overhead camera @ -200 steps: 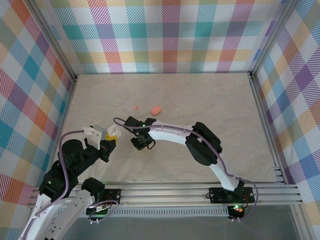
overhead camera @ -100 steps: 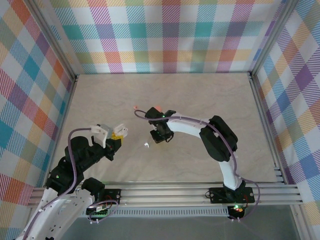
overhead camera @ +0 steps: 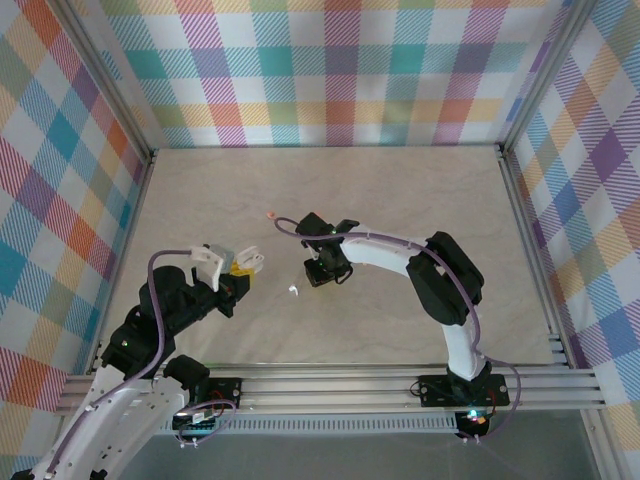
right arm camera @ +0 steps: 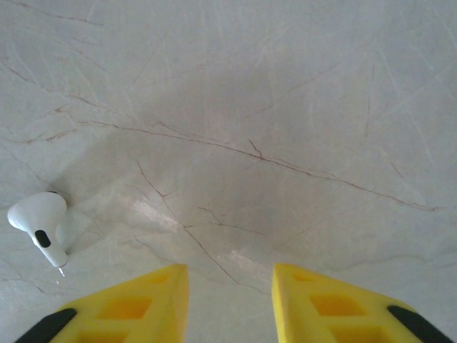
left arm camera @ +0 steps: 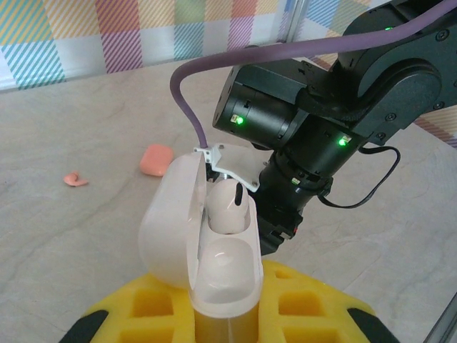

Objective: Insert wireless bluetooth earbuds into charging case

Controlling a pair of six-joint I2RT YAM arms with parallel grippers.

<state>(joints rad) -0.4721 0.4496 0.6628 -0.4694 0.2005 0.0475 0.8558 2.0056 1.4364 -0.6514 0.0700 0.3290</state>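
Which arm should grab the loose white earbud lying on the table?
Likely the right: the right claw is open and empty close to the white earbud, while the left claw is shut on the open case.

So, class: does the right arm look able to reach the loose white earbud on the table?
Probably yes: the right gripper hangs open close beside the white earbud, with only bare table between them.
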